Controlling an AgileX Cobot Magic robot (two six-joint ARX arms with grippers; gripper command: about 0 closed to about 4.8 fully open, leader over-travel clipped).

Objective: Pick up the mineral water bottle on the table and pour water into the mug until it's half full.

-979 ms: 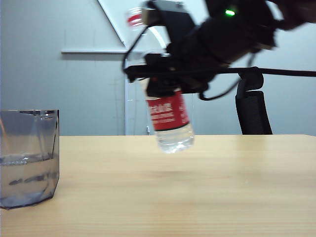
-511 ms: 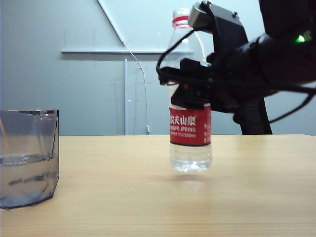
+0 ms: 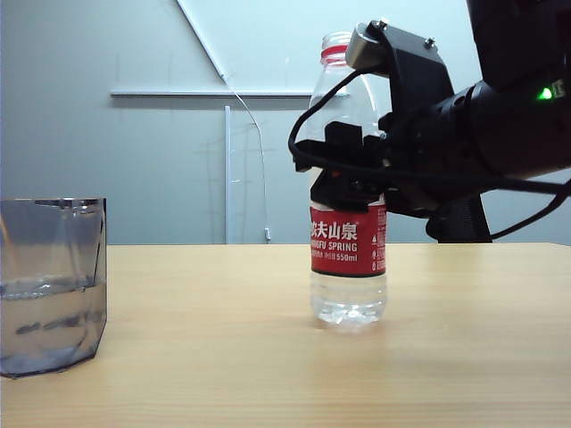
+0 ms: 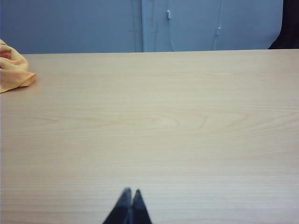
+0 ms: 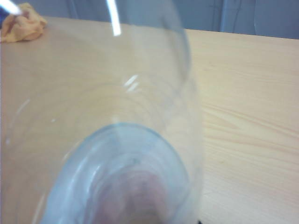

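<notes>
Exterior view: the mineral water bottle (image 3: pixel 348 241) stands upright on the table (image 3: pixel 268 357), right of centre. The right gripper (image 3: pixel 352 169) surrounds its middle from three o'clock; whether it grips cannot be told. The mug (image 3: pixel 52 285), holding water (image 3: pixel 49 325), sits at nine o'clock.

Left wrist view: the left gripper (image 4: pixel 129 207), fingertips together, hangs over bare table; an orange cloth (image 4: pixel 14 70) lies at ten o'clock.

Right wrist view: the bottle fills the frame.

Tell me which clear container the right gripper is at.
The mineral water bottle, upright mid-table with a red label; the right gripper is around it. The mug stands apart, far left.
</notes>
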